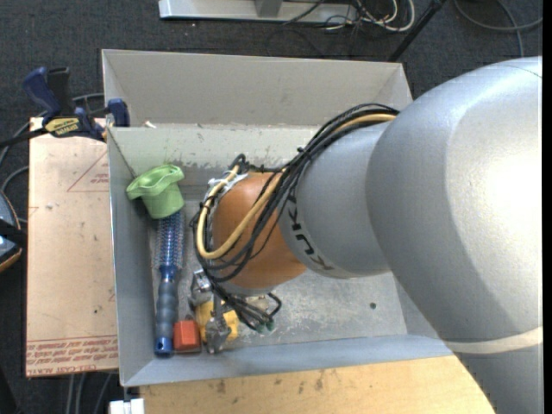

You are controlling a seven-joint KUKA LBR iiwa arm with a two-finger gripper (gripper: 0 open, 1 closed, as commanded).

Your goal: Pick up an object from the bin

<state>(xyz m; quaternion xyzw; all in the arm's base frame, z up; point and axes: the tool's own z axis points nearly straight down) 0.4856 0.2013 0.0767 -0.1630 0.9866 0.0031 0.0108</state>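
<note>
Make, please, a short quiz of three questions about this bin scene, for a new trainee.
1. True or false: the green cap lies at the right side of the bin, as the camera sees it.
2. Over which part of the bin is the end effector? A) the lower left of the view B) the upper right C) the upper left
3. Fill in: the long ribbed tube just below the green cap is ____ in colour.

Key: 1 false, it lies at the left side; 2 A; 3 blue.
</note>
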